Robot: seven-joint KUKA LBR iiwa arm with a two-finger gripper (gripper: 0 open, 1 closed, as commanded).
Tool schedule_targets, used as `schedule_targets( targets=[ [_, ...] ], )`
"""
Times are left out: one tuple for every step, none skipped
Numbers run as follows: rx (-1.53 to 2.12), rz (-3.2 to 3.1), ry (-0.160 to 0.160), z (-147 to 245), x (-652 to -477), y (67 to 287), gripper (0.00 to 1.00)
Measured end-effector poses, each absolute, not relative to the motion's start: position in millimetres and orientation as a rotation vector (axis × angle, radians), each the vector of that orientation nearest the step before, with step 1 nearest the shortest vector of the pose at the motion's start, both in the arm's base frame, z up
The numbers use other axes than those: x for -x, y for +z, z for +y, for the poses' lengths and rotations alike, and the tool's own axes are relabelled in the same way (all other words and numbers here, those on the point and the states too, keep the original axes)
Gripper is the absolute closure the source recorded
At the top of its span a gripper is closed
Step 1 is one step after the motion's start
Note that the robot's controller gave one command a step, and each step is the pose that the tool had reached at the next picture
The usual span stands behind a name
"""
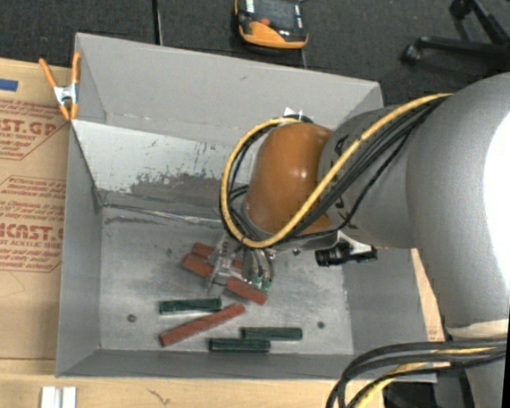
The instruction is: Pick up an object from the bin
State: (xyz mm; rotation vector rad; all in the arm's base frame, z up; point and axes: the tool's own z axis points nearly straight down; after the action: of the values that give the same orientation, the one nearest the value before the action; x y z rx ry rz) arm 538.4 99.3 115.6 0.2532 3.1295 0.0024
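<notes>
Claw (230, 272): low at mid-floor of the bin (124, 258); whether it is open or grips anything, cannot tell.
Red-brown bars (197, 265): four; three bunched against the claw, one longer bar nearer the bin's bottom edge.
Dark green bars (271, 333): three, beside that long bar.

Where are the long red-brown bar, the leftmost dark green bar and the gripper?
long red-brown bar (201, 324): camera view, its middle.
leftmost dark green bar (189, 306): camera view, its middle.
gripper (241, 276): camera view, its lower end.
</notes>
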Motion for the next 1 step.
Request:
schedule_targets(
  targets=[
    [-0.253,3.13,0.002,99.5,-538.2,122.5,1.0]
  ],
)
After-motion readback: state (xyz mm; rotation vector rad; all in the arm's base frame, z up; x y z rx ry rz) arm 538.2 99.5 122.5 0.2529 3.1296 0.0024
